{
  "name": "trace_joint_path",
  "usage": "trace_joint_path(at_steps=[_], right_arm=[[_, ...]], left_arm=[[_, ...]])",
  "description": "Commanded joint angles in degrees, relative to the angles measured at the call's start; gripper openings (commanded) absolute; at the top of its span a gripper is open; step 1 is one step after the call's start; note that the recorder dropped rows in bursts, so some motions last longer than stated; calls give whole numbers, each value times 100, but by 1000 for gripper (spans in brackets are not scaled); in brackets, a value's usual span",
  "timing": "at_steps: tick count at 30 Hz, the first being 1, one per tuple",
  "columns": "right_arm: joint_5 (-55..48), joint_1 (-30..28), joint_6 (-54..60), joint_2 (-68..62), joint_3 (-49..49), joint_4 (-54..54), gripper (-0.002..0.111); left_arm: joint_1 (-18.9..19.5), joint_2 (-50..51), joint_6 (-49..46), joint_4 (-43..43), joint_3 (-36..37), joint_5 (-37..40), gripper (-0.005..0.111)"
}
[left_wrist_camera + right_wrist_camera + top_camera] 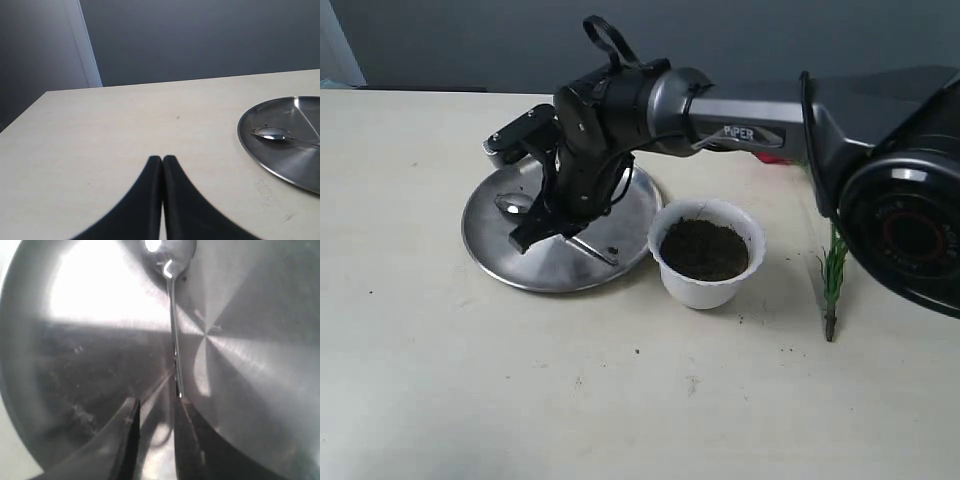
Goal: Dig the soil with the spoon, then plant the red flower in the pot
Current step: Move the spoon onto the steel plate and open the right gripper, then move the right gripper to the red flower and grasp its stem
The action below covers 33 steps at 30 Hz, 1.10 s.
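The spoon (513,203) lies on the round steel plate (520,268), its bowl toward the plate's left. My right gripper (542,232) reaches across and hangs low over the plate, right above the spoon's handle. In the right wrist view the gripper (156,402) is open by a narrow gap, and the spoon (172,315) handle runs up to one fingertip (181,405). The white pot (752,235) holds dark soil (703,250). The red flower's green stem and blades (833,270) and a sliver of red show, beside the right arm. My left gripper (162,159) is shut and empty over bare table.
The left wrist view shows the plate (295,162) with the spoon (274,134) off to one side. A few soil crumbs (638,351) are scattered on the table in front of the pot. A joint of the right arm hangs at the right edge.
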<state>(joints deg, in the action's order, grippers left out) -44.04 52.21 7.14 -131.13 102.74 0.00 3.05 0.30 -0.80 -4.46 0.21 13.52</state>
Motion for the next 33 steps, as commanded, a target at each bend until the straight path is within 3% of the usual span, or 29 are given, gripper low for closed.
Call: trace_joint_path(at_steps=[1,6,15,25,29,33], right_arm=[[-741,-25,52,542,42,-49,26],[-997,-25,-614,1242,42,-317,26],[-1790,-25,-1739,2114,-62,-2020,26],[-1010,-56,-3119,3318,-2132,-3534,26],[-229,-558,-4148,4093,-3239,-3986,26],[362,-1512,-4223,4698,-4032,-3406,26]], left_arm=[[-36,-30,22,-11,-21,-26,0],[-36,-30,22,-11,-21,-26,0],[-36,-30,22,-11,-21,-26,0],[-36,-30,22,-11,-21,-26,0],[-36,-30,22,-11,-21,-26,0],[-36,-30,22,-11,-21,-26,0]])
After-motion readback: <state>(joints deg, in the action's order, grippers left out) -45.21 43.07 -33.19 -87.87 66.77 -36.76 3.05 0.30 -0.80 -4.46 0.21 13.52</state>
